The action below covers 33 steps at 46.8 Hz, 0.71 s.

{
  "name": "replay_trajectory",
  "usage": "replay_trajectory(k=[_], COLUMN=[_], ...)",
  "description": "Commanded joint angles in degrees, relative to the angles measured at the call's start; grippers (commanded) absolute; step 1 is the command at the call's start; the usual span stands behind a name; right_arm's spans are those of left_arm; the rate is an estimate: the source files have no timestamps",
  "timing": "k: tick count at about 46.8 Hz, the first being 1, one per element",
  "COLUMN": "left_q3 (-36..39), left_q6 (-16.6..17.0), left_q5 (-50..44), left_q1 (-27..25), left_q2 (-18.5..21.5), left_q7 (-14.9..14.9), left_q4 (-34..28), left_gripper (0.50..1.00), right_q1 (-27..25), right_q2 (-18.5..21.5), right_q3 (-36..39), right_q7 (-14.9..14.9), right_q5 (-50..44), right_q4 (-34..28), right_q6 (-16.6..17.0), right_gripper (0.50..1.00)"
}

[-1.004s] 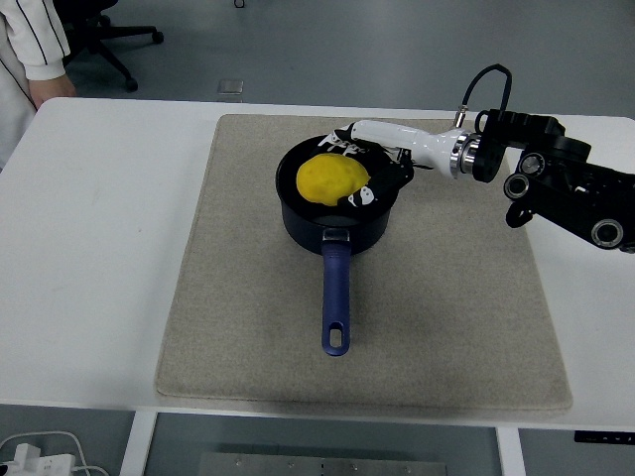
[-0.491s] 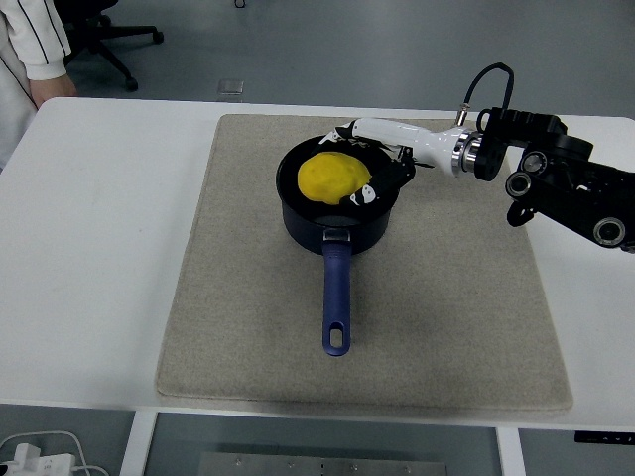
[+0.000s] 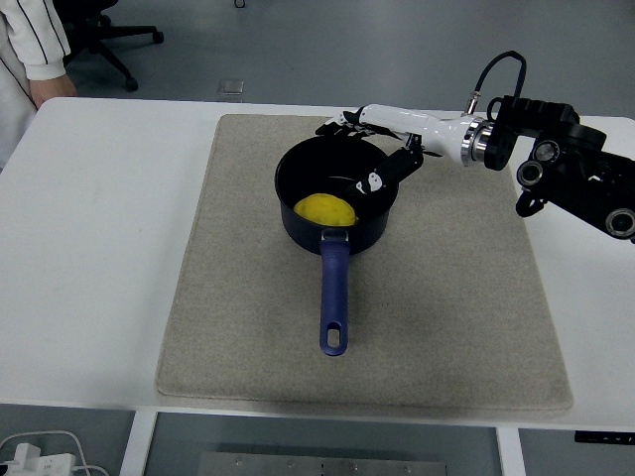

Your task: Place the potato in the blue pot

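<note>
Robot hand (image 3: pixel 375 151) spread above pot (image 3: pixel 335 206), potato (image 3: pixel 325 209) inside, below fingers

Yellow potato (image 3: pixel 325 209) lying inside dark blue pot (image 3: pixel 334 201), pot upright, handle pointing toward near edge

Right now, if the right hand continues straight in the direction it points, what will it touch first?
The right hand points left over the blue pot, so it would probably meet the pot's far rim first. Height is unclear; it may pass just above it.

Bright, even overhead light, soft faint shadows, sharp focus throughout, no glare, slight edge distortion
</note>
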Motion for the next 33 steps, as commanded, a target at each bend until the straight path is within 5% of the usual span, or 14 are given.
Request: replay_trajectory(k=[1, 14, 33], left_q3=[0.0, 0.0, 0.0], left_q6=[0.0, 0.0, 0.0], left_q5=[0.01, -0.07, 0.01], left_q1=[0.0, 0.0, 0.0], left_q2=[0.0, 0.0, 0.0], left_q7=[0.0, 0.0, 0.0], left_q4=[0.0, 0.0, 0.0], left_gripper=[0.996, 0.996, 0.996], right_q1=[-0.17, -1.57, -8.43], right_q2=[-0.76, -3.67, -2.88], right_q3=[2.52, 3.84, 11.93], right_q7=[-0.01, -0.01, -0.53], right_q5=[1.86, 14.7, 25.95], right_q4=[-0.07, -0.16, -5.87], right_q6=[1.27, 2.33, 2.51], right_gripper=[0.893, 0.893, 0.893])
